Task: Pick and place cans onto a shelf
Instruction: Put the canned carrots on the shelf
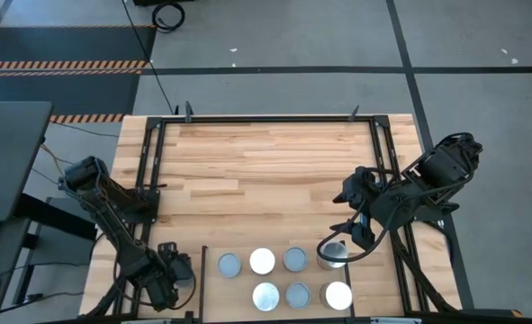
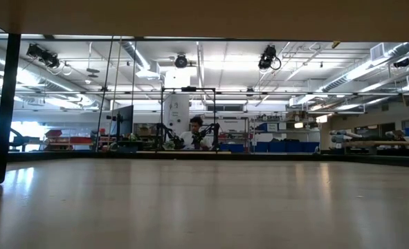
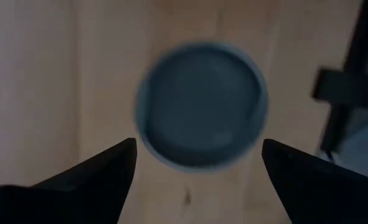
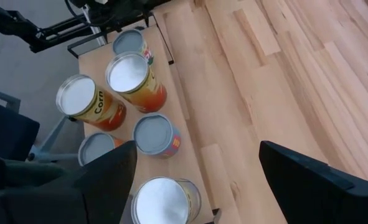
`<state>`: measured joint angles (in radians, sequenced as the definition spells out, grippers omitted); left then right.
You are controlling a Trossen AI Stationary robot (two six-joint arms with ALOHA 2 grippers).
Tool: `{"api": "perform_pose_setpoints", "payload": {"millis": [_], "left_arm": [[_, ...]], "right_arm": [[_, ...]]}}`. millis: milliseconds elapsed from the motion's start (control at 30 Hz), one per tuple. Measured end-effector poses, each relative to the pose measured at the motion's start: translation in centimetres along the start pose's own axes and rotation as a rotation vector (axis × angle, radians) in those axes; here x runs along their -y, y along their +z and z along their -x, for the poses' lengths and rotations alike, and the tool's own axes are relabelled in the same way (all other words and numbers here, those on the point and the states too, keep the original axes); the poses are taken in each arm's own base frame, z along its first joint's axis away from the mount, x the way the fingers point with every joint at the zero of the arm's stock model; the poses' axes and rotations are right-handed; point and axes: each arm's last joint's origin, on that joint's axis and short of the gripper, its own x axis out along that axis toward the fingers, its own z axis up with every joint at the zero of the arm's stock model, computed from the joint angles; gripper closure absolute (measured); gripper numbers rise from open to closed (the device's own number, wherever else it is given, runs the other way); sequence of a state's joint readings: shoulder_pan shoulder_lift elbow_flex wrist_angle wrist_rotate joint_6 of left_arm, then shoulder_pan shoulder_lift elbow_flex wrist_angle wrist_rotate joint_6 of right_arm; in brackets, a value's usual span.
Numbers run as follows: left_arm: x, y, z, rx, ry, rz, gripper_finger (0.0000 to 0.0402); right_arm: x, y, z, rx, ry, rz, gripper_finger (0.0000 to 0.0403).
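Seven cans stand in two rows at the table's point(image 1: 266, 153) near edge. Left gripper point(image 1: 169, 286), fingers spread, sits low at the near-left corner; its wrist view shows a blurred grey-topped can point(image 3: 201, 104) between the open fingers, apparently untouched. Right gripper point(image 1: 348, 236) hangs over the row's right-end can point(image 1: 334, 255), fingers spread, not gripping. The two rows stand on a wooden shelf board.

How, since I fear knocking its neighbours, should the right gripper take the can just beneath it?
Grip the can by its round side wall, coming straight down from above. It stands upright, top up, and the open right gripper is spread wider than it. Keep the fingers off the neighbouring can.
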<state>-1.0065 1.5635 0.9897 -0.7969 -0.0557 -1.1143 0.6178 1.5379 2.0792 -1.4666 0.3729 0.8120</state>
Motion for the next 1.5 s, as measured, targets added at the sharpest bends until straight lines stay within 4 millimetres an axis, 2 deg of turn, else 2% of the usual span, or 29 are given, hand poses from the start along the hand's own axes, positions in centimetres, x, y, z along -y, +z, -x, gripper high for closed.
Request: {"api": "perform_pose_setpoints", "payload": {"millis": [433,700,867,967,1067,1133,1267,1367,1500], "left_arm": [[-0.2,0.9,0.0,0.154,0.054,-0.003,0.0049],[0.7,1.2,-1.8,0.155,0.043,-0.014,0.0049],[0.6,1.1,-2.1,0.140,0.064,-0.012,0.0049],[0.3,1.0,-2.1,0.126,0.089,-0.014,0.0062],[0.1,1.0,-2.0,0.090,0.089,0.041,0.0097],[0.5,1.1,-1.3,0.054,0.056,0.077,0.0118],[2.1,1.1,1.5,0.035,-0.036,0.080,0.0118],[3.1,1.0,5.1,0.023,-0.079,0.065,0.0118],[3.9,1.7,11.4,0.058,-0.167,0.069,0.0118]], "right_arm": [[-0.1,0.1,0.0,0.024,-0.003,-0.028,0.0058],[-0.1,0.2,0.0,0.034,-0.001,-0.034,0.0058],[-0.1,0.2,0.0,0.034,-0.002,-0.034,0.0058],[-0.1,0.2,0.0,0.034,-0.002,-0.033,0.0058],[-0.1,0.2,0.0,0.033,-0.001,-0.034,0.0058],[-0.2,0.1,0.0,0.024,0.007,-0.038,0.0058],[-0.1,0.1,0.1,0.013,0.019,-0.041,0.0058],[0.0,0.2,0.1,0.016,0.010,-0.039,0.0058],[0.4,0.6,-0.1,0.021,-0.003,-0.053,0.0058]]}}
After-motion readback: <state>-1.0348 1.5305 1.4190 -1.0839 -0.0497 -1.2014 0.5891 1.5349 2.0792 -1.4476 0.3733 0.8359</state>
